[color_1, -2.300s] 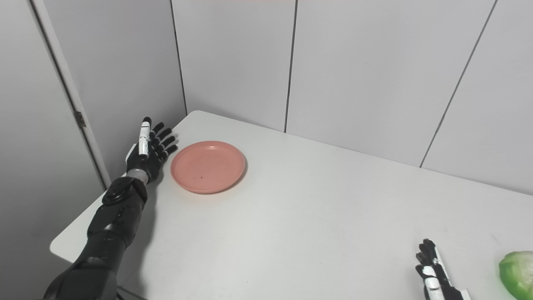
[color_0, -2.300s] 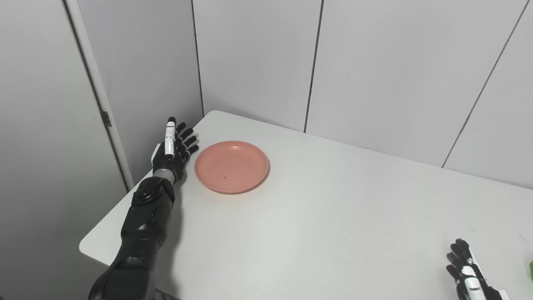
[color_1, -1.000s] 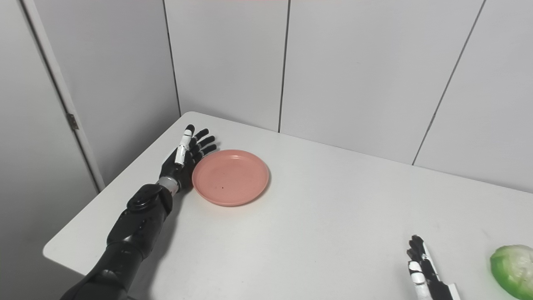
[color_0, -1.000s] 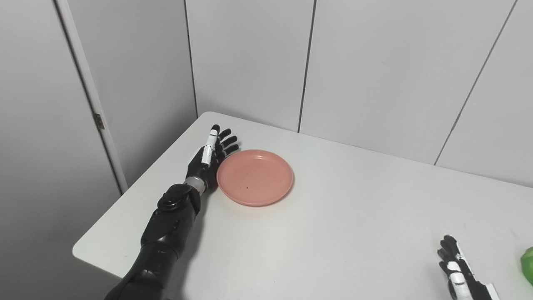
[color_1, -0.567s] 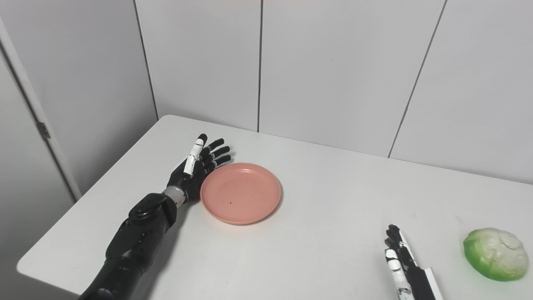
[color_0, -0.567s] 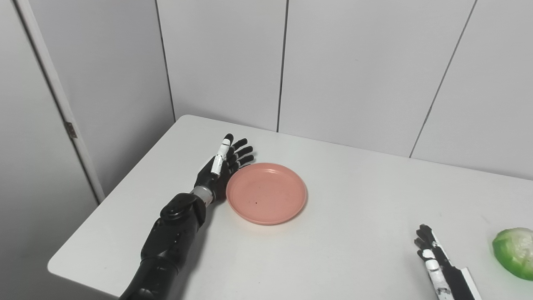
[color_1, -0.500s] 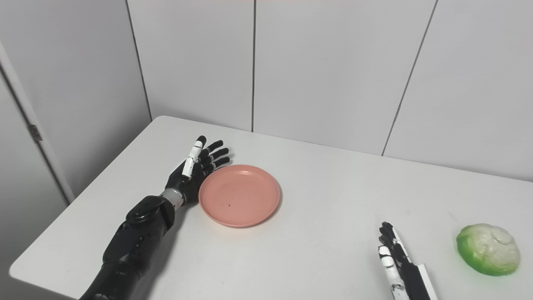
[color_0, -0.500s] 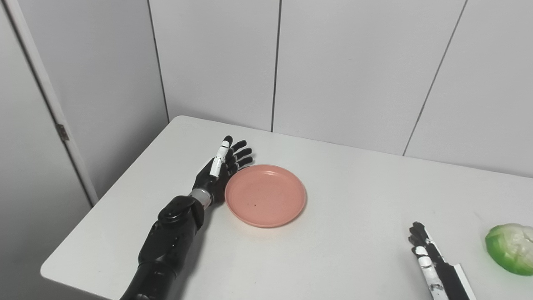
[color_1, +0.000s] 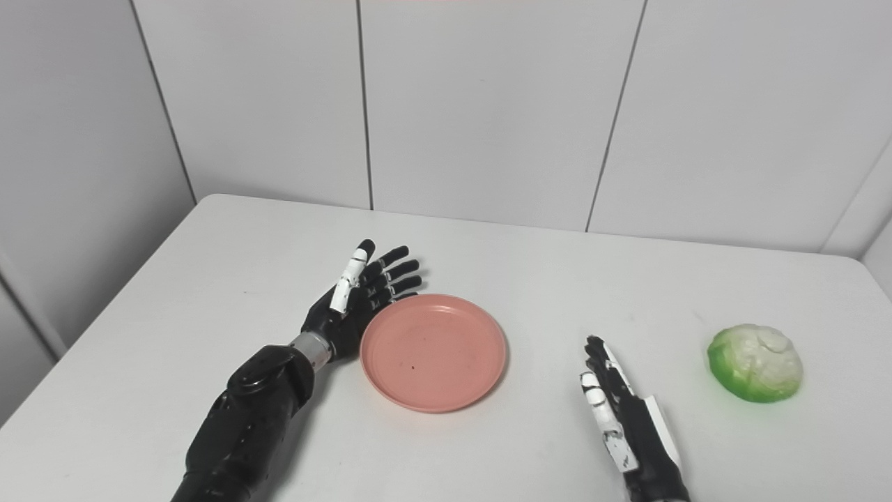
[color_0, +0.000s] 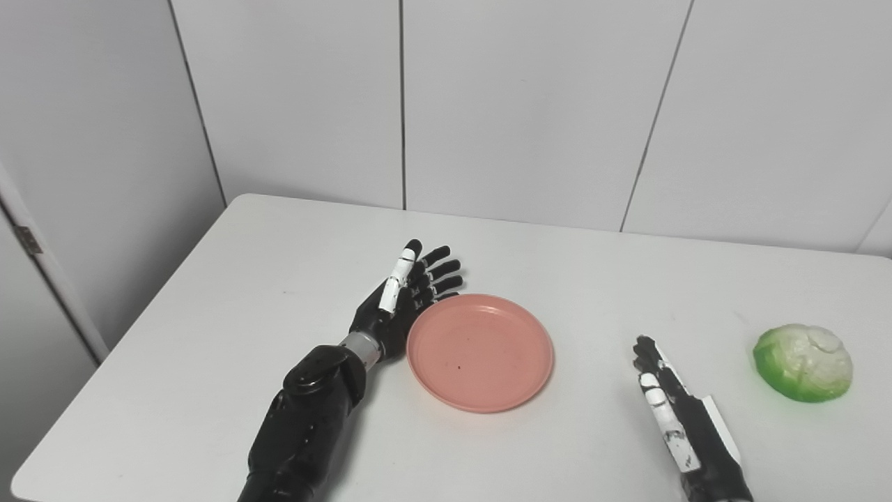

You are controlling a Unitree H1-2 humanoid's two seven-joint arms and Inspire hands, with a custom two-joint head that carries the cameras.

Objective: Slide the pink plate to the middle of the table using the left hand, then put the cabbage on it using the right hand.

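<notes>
Flat and spread, left hand [color_0: 397, 301] presses against pink plate [color_0: 481, 352] rim

Round, shallow pink plastic plate [color_0: 481, 351]: empty, lay flat near mid-table, a dark speck on its floor. Pale green-and-white cabbage half [color_0: 803, 362]: rested dome-up, well apart, on the plate's right.

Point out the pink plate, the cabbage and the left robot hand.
pink plate [color_0: 481, 352], left eye view, bare centre of the dish.
cabbage [color_1: 755, 362], right eye view, middle of the head.
left robot hand [color_0: 404, 300], left eye view, back of the hand.
</notes>
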